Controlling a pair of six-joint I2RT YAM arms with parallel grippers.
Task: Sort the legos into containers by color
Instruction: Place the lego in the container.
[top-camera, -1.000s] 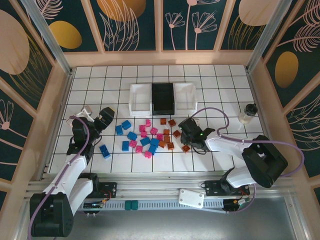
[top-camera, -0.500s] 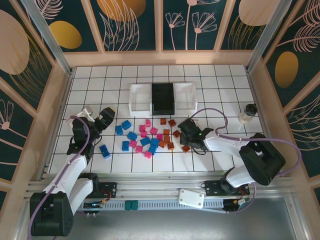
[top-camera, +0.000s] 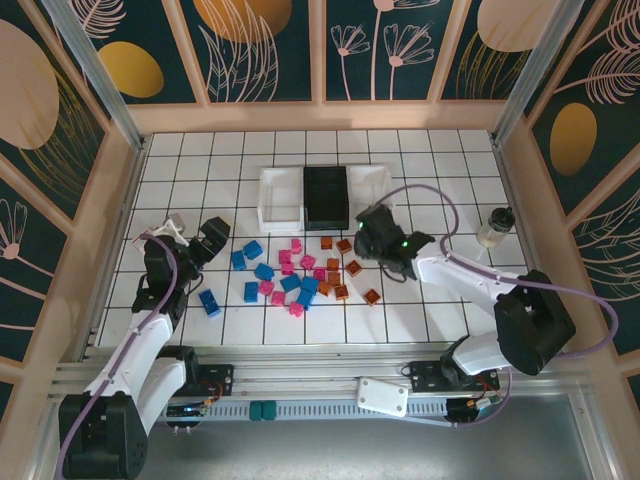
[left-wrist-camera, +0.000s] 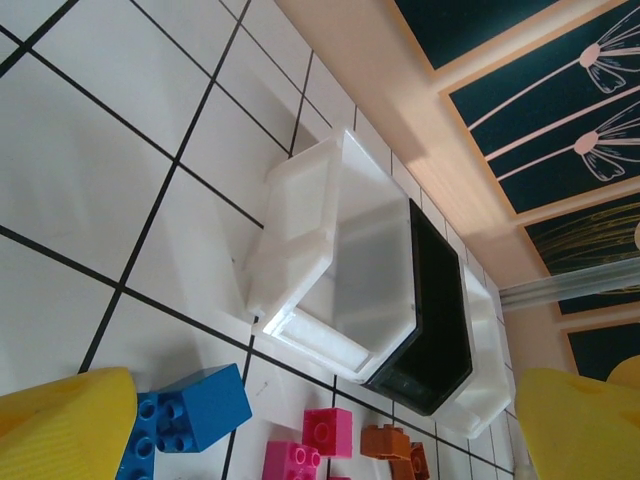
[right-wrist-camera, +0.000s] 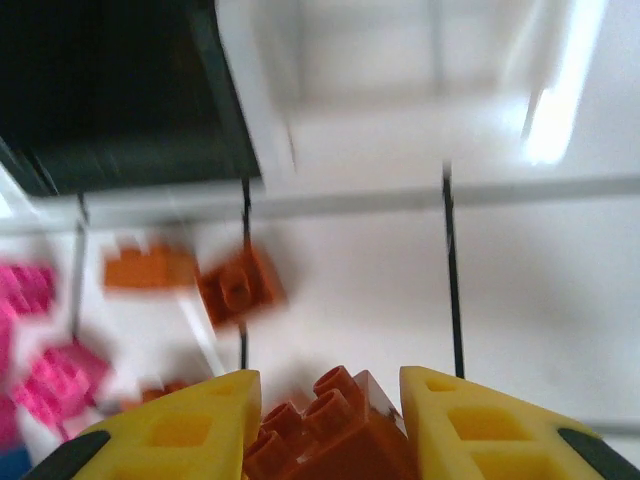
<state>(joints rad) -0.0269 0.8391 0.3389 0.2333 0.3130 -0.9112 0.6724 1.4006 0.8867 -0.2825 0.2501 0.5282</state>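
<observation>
Blue, pink and orange-brown legos (top-camera: 300, 275) lie scattered on the tiled floor in front of three containers: a white tray (top-camera: 280, 196), a black tray (top-camera: 326, 196) and a second white tray (top-camera: 372, 190). My right gripper (top-camera: 368, 230) hovers just before the right white tray, shut on an orange-brown brick (right-wrist-camera: 335, 425) held between its yellow fingers (right-wrist-camera: 180, 430). Ahead of it lie more orange bricks (right-wrist-camera: 240, 287). My left gripper (top-camera: 200, 235) stands open left of the pile, with a blue brick (left-wrist-camera: 185, 415) by its left finger (left-wrist-camera: 60, 425) and a pink brick (left-wrist-camera: 328, 432) further on.
A small clear bottle (top-camera: 492, 232) stands at the right near the wooden wall. One orange brick (top-camera: 372, 296) lies alone right of the pile, and one blue brick (top-camera: 210, 303) lies alone on its left. Wooden rails enclose the tiled floor (top-camera: 450, 180).
My right gripper has risen from the orange bricks and moved up toward the trays with a brick in it. The left arm has barely moved.
</observation>
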